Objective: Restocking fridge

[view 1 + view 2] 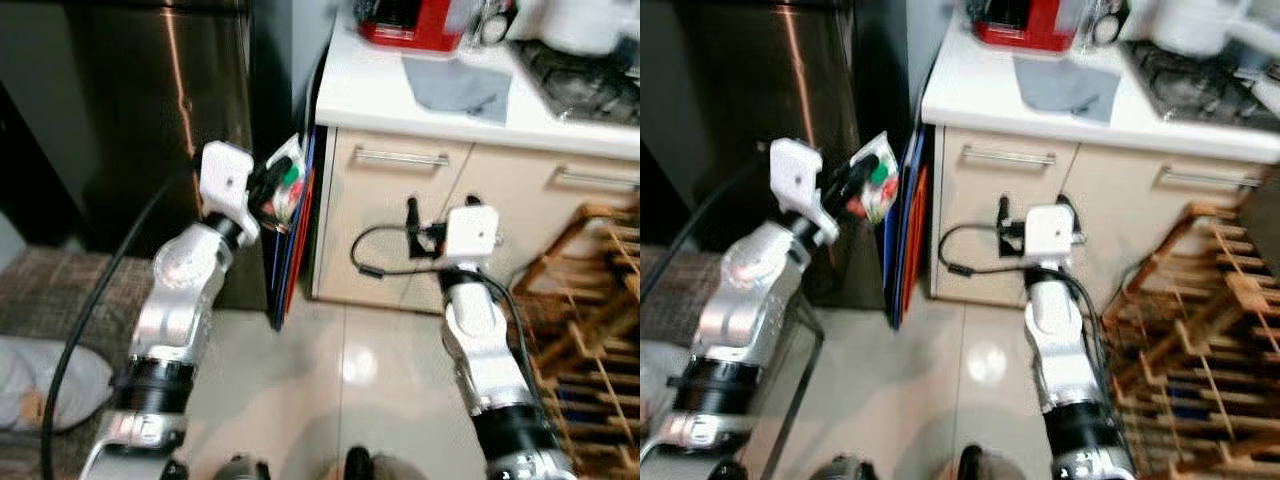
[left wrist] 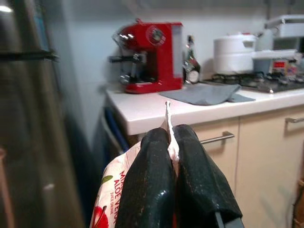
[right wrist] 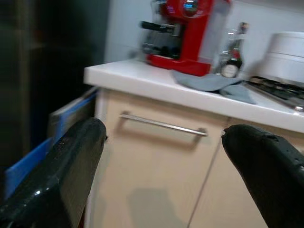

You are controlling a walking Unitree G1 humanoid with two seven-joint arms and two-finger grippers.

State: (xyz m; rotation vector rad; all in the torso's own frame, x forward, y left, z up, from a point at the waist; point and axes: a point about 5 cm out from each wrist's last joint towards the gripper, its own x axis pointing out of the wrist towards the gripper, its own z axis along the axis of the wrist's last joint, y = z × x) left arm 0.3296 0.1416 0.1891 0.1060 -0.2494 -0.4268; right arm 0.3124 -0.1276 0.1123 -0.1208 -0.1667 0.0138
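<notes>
While the right gripper (image 3: 164,166) gapes empty, left gripper (image 2: 175,178) jaws pinch the packet (image 1: 287,190).

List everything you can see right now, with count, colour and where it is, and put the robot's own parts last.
fridge: one, dark steel, ahead on the robot's left
packet: one, white with red and green print, pinched in the left gripper
boards: several, blue and red, upright between fridge and cabinet
worktop: one, white, over beige cabinets
coffee machine: one, red, on the worktop
cloth: one, grey, on the worktop
wooden rack: one, brown, on the robot's right
left gripper: one, black, raised by the fridge
right gripper: one, black, open, facing the cabinet
</notes>
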